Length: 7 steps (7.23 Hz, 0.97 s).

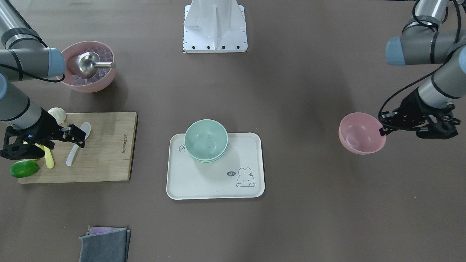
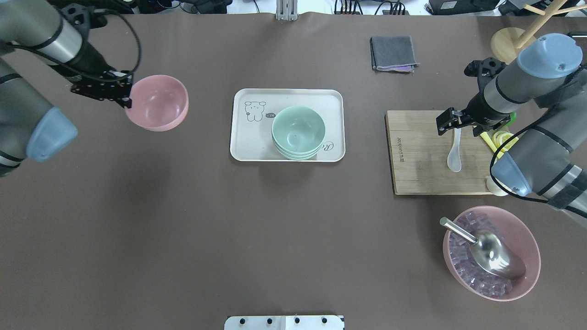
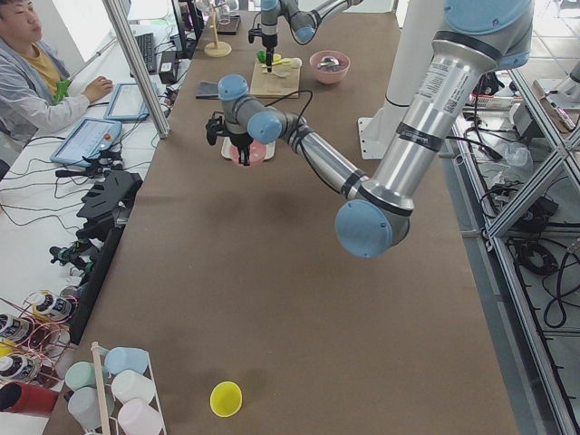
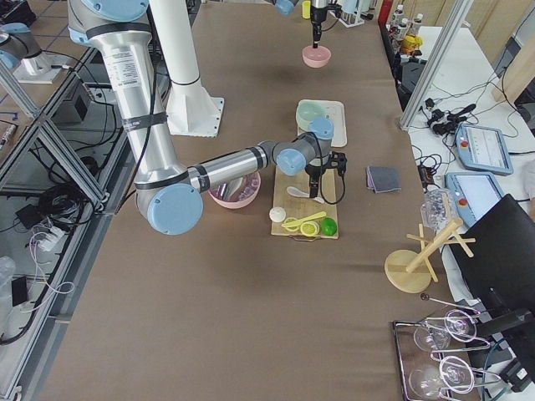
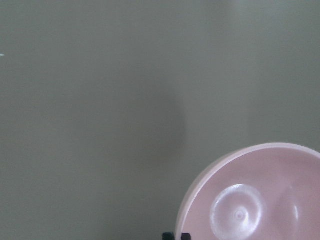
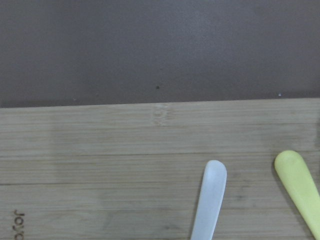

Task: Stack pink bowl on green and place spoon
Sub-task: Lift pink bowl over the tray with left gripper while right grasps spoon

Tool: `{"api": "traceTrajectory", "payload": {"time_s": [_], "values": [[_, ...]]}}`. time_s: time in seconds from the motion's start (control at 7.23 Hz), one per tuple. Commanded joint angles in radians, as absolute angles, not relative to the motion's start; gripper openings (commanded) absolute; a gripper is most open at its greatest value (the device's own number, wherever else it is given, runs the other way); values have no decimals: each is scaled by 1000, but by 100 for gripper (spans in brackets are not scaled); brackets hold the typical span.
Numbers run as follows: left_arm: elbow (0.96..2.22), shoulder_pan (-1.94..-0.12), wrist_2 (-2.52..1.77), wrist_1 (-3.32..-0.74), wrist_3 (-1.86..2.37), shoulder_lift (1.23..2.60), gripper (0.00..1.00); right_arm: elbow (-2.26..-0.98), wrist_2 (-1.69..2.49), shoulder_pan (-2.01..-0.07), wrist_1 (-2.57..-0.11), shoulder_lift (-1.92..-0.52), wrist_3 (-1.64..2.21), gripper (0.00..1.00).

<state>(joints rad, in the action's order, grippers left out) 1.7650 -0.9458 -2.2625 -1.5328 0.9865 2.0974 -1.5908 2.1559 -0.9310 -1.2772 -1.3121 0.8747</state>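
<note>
- Grip on the pink bowl (image 2: pixel 158 103): why at the rim?
- So the hollow stays free. The left gripper (image 2: pixel 128 97) is closed on the bowl's edge at the upper left of the overhead view. The bowl hangs mouth-up and, judging by its shadow in the left wrist view, well clear of the table. Held that way, it can be lowered straight into the green bowl.
- And the green bowl (image 2: pixel 298 130)?
- At the centre of the frame, topping a small stack of like bowls on the white tray (image 2: pixel 240 149), well apart from the pink one. Nothing is nested yet, so I judge the carry across to be the step in hand.
- The other arm?
- The right gripper (image 2: pixel 450 123) hangs over the wooden board (image 2: pixel 412 156) at the right of the frame, at the handle end of the white spoon (image 2: pixel 454 156). Its jaws look parted, with nothing in them. In the right wrist view the spoon lies flat on the board beside a yellow spoon (image 6: pixel 297 185). My guess is it is posted there so the spoon can follow as soon as the bowls are stacked.
</note>
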Motion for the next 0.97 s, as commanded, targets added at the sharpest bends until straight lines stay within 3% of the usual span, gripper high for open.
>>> {"api": "traceTrajectory", "payload": {"time_s": [0.0,0.28,0.41,0.69,0.83], "values": [[1709,-797,-2151,-1491,1194,2292,0,-1548,2149,-917,-1276,-1316,940,84],[1616,-770,-2151,-1493,1242,2394,0,-1548,2151,-910,-1276,-1312,968,75],[1583,-770,-2152,-1494,1243,2422,0,-1549,2151,-911,-1276,-1310,982,65],[1568,-750,-2154,-1505,1244,2428,0,-1549,2152,-910,-1276,-1312,1006,23],[1530,-732,-2154,-1506,1253,2457,0,-1552,2154,-910,-1276,-1313,1006,21]]}}
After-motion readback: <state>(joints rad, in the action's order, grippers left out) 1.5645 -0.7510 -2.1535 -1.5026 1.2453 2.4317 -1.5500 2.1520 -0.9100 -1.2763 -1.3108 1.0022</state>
